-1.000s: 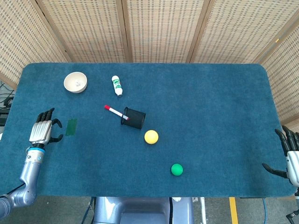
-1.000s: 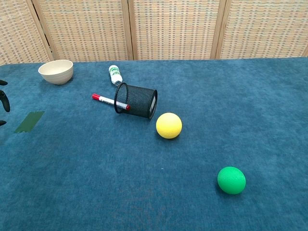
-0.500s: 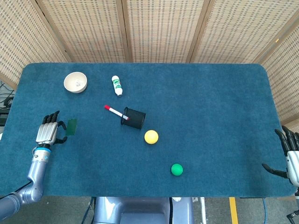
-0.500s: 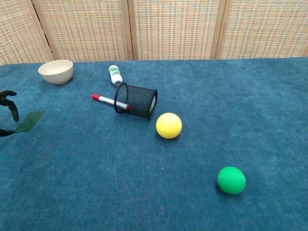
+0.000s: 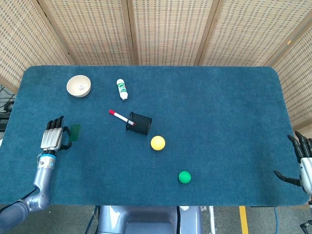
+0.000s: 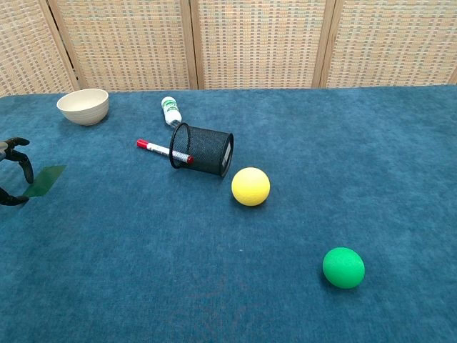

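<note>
My left hand rests open at the table's left edge, fingers apart, holding nothing. It is right beside a green tape patch on the cloth; only its fingertips reach into the chest view, next to the tape patch. My right hand is open at the far right edge, empty, away from every object. It is out of the chest view.
A black mesh cup lies on its side with a red-capped marker at its mouth. Nearby are a yellow ball, a green ball, a white bottle and a cream bowl. Blue cloth covers the table.
My left hand has moved down, closing in on the green tape patch. The right hand and all objects have stayed put.
</note>
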Action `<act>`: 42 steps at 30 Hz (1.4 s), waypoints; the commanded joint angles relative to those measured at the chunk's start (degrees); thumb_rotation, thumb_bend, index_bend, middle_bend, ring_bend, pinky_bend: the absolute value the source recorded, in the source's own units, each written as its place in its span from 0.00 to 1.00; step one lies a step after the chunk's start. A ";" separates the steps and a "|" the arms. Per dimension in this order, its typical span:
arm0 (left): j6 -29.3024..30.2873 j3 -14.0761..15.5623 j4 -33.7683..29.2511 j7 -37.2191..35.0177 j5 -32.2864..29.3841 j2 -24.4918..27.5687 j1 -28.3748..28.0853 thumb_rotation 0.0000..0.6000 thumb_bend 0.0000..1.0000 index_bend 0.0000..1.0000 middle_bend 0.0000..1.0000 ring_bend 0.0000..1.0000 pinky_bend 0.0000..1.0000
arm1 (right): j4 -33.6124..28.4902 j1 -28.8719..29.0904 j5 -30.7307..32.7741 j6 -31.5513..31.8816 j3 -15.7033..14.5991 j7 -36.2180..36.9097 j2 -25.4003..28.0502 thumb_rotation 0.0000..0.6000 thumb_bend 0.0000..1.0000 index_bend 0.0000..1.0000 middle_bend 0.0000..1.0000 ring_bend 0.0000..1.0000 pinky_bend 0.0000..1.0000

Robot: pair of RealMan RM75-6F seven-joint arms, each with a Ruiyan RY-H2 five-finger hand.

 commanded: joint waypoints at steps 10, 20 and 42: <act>-1.46 -1.19 2.09 1.90 -1.07 -1.16 -1.43 1.00 0.27 0.47 0.00 0.00 0.00 | -0.02 -0.08 -0.01 0.12 -0.02 0.31 0.09 1.00 0.00 0.00 0.00 0.00 0.00; 1.04 -4.19 -0.46 3.57 -1.43 0.54 -3.30 1.00 0.28 0.47 0.00 0.00 0.00 | 0.26 -0.05 0.56 -0.16 0.16 0.89 0.15 1.00 0.00 0.00 0.00 0.00 0.00; -4.22 0.13 -2.85 2.81 -0.22 4.29 -2.81 1.00 0.29 0.47 0.00 0.00 0.00 | 0.11 0.04 0.43 -0.41 -0.01 0.64 0.12 1.00 0.00 0.00 0.00 0.00 0.00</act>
